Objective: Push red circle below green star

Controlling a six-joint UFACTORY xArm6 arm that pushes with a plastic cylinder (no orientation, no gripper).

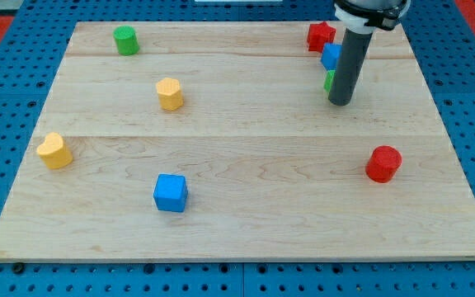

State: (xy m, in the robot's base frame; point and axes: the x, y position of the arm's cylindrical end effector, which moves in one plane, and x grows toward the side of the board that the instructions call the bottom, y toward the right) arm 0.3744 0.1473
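Red circle (383, 163): a short matte cylinder, flat-topped, standing on the pale wooden board (246, 223) toward the view's right, a little below mid-height, nothing touching it; green star (328, 81) well above it and slightly to the view's left, only a sliver of green showing at the left flank of the rod, its shape not readable from here; my tip (340, 103) is down on the board right against that green sliver, the dark smooth rod rising straight from it and covering most of the block; no gripper on this arm, so no open or closed state to report; tip and red circle well apart. Just above the green block, a blue block (330, 56), partly hidden by the rod; above that, near the top edge, a red star (321, 36). Farther out to the view's left: yellow hexagon-like block (169, 94); green cylinder (125, 40) near the top left corner; yellow heart-like block (54, 151) at the left edge; blue cube (171, 192) low, left of centre. Board shows light grain in long planks; blue pegboard (7, 82) surrounds it.
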